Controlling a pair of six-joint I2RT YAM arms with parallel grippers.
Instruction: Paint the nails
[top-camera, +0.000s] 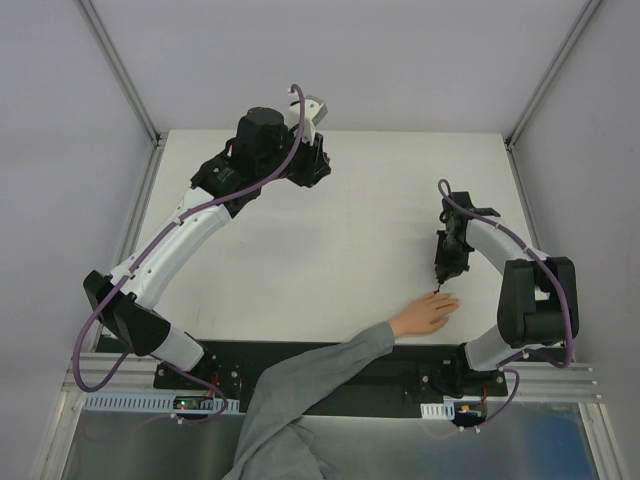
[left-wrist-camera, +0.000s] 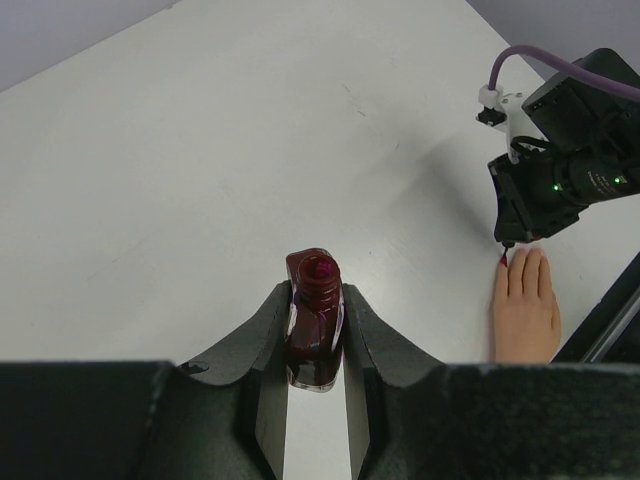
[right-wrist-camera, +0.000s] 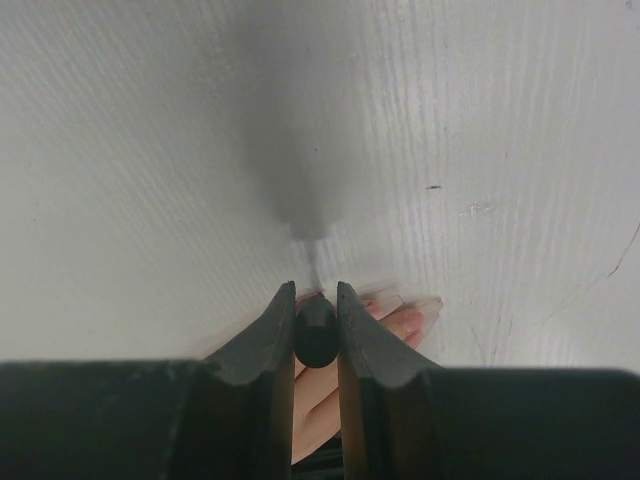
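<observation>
Dark red is seen on one of the nails (left-wrist-camera: 503, 259) of a hand (top-camera: 425, 313) laid flat near the right edge of the table (top-camera: 330, 240). Just above, a brush handle (right-wrist-camera: 316, 335) is pinched by the right gripper (right-wrist-camera: 316, 292); an open bottle (left-wrist-camera: 312, 315) is clamped in the left gripper (left-wrist-camera: 317, 295), well apart.

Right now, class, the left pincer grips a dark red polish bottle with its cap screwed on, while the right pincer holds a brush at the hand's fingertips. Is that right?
One slip: the polish bottle in the left pincer is uncapped; the left wrist view shows its bare threaded neck and open mouth. The right pincer does hold a brush at the fingertips of the hand.
</observation>
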